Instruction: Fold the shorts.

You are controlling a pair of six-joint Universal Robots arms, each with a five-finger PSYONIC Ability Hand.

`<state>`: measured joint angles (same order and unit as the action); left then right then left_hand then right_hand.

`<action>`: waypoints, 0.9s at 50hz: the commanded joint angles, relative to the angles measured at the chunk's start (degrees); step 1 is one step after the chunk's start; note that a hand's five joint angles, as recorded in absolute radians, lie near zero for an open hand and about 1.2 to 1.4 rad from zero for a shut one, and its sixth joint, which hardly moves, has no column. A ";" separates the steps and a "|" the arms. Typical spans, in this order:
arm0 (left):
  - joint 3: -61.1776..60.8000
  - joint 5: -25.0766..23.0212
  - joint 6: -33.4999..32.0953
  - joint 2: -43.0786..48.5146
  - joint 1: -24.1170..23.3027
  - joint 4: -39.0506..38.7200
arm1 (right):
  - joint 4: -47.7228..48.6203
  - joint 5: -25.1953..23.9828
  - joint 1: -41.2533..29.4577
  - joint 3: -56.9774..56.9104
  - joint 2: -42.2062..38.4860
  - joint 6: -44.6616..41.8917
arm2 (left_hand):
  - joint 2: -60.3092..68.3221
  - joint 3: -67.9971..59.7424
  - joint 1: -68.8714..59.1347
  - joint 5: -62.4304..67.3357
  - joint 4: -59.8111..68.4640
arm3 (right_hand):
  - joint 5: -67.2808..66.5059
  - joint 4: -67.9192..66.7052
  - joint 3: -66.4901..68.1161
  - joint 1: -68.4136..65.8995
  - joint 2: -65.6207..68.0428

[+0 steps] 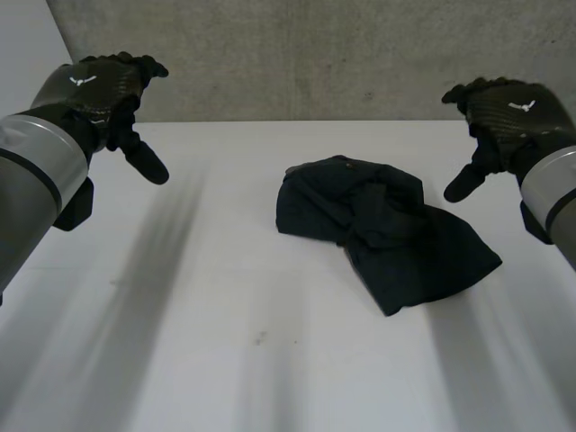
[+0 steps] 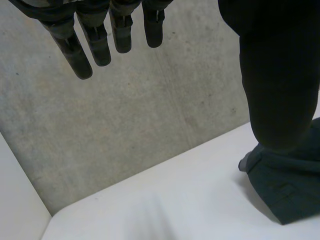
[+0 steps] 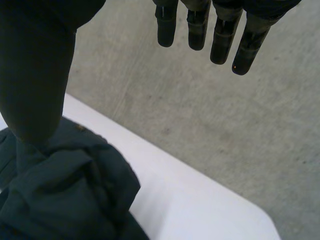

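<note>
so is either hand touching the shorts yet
No, the left hand and right hand both hang clear of the crumpled shorts.

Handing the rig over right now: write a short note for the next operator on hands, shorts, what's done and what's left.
Left hand: open, holds nothing, above the table at its far left.
Right hand: open, holds nothing, just right of the shorts, not touching them.
Shorts: crumpled heap, right of the table's centre.
Done: no fold yet.
Left: spread the shorts flat, then fold.
</note>
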<state>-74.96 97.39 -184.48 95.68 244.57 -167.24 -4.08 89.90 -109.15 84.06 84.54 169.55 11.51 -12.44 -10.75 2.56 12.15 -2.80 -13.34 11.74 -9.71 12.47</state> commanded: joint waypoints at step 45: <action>1.13 0.52 -0.09 2.50 1.08 -1.34 | 6.81 -12.12 -27.43 -2.76 -17.39 3.77 | -1.47 2.39 0.70 -2.51 -2.11 | -67.20 -66.66 68.26 -70.29 67.53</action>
<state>-73.94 97.91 -184.52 98.45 245.27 -168.81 3.02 77.88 -131.39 79.15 67.22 174.27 11.51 -12.44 -10.75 2.56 12.15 -55.70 -68.40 68.06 -54.20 66.23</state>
